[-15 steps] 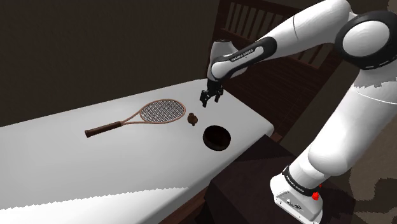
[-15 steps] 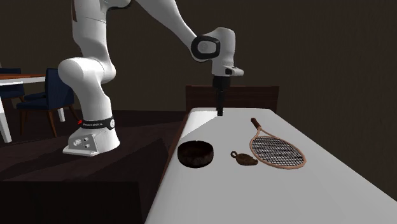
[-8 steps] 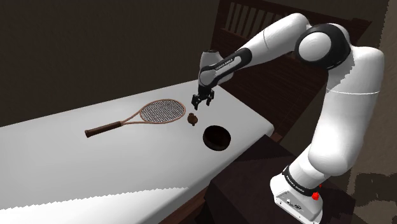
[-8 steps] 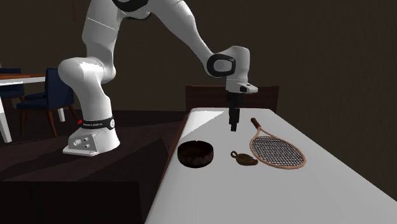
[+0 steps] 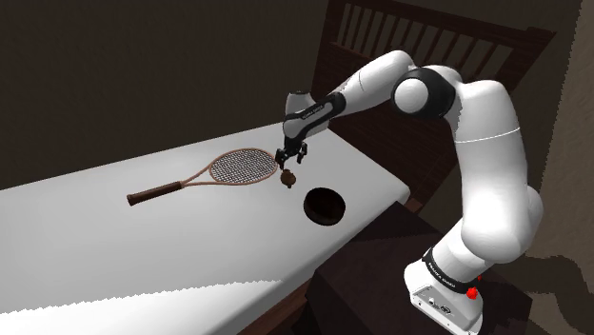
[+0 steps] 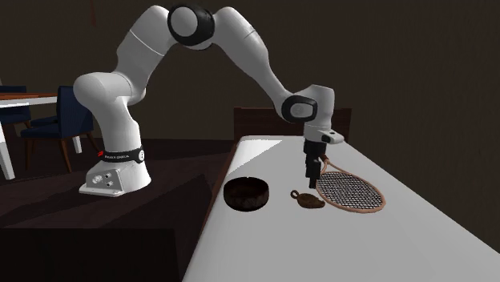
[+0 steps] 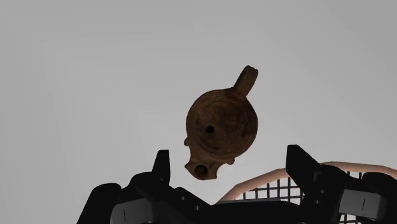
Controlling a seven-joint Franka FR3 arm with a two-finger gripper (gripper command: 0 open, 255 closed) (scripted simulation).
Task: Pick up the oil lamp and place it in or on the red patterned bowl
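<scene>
1. The oil lamp (image 5: 287, 177), a small round brown vessel with a stub handle and a spout, lay flat on the white table (image 5: 143, 257). In the shoulder view it sat near the dark round bowl (image 5: 325, 221), at about 10 o'clock from it, and was not lifted yet.
2. In the second exterior view the lamp (image 6: 308, 200) sat at 3 o'clock from the bowl (image 6: 247, 194). The brown-framed tennis racket (image 6: 348, 191) lay just beside the lamp at 3 o'clock.
3. The black 2-finger gripper (image 6: 312, 178) hung at 12 o'clock over the lamp, pointing straight down. Its jaws were spread and grasping nothing.
4. In the wrist view the 2 fingers (image 7: 162, 164) stood wide apart on either side of the lamp (image 7: 219, 130). I judged that spread was kept so they could straddle the round body.
5. The lamp's handle and spout ran roughly across the finger line, so a closing pinch would likely meet its rounded flanks.
6. The racket head (image 7: 286, 188) crowded 1 finger, so a careless descent risked clipping its frame.
7. The bowl's mouth faced up, ready to receive the lamp.
</scene>
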